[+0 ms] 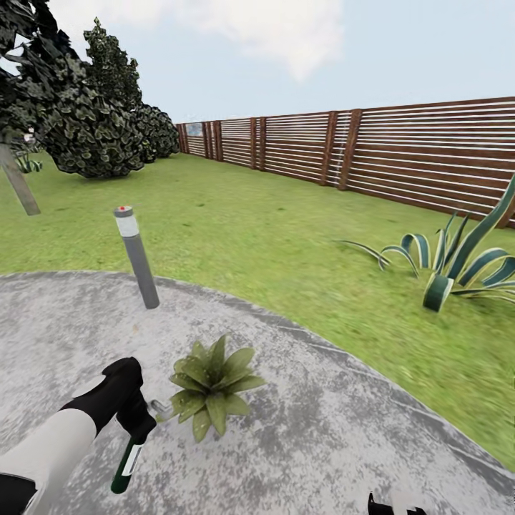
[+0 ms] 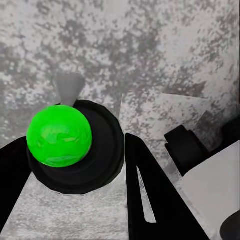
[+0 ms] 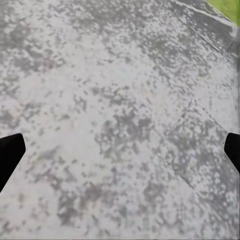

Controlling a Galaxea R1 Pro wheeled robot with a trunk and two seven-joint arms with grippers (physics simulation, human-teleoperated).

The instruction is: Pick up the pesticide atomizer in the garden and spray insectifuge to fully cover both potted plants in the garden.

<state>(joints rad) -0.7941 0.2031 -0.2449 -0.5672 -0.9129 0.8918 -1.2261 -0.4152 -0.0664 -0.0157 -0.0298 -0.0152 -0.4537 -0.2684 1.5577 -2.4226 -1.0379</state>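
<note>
One potted plant (image 1: pixel 212 386), a low rosette of olive-green leaves, stands on the grey patio (image 1: pixel 343 436) of the garden. My left gripper (image 1: pixel 136 420) is shut on the pesticide atomizer (image 1: pixel 126 463), a dark green bottle with a white label. Its grey nozzle (image 1: pixel 162 409) points at the plant's leaves from close by. In the left wrist view the atomizer (image 2: pixel 59 135) shows as a bright green round end in a black collar between the black fingers (image 2: pixel 150 195). My right gripper (image 3: pixel 120 152) is open over bare paving, and its top (image 1: pixel 393 505) shows at the bottom edge of the head view.
A grey bollard lamp (image 1: pixel 136 257) stands tilted at the patio's edge behind the plant. A big plant with striped leaves (image 1: pixel 458 265) grows on the lawn (image 1: pixel 272 229) to the right. A brown slatted fence (image 1: pixel 400 154) and dark bushes (image 1: pixel 93 121) close the far side.
</note>
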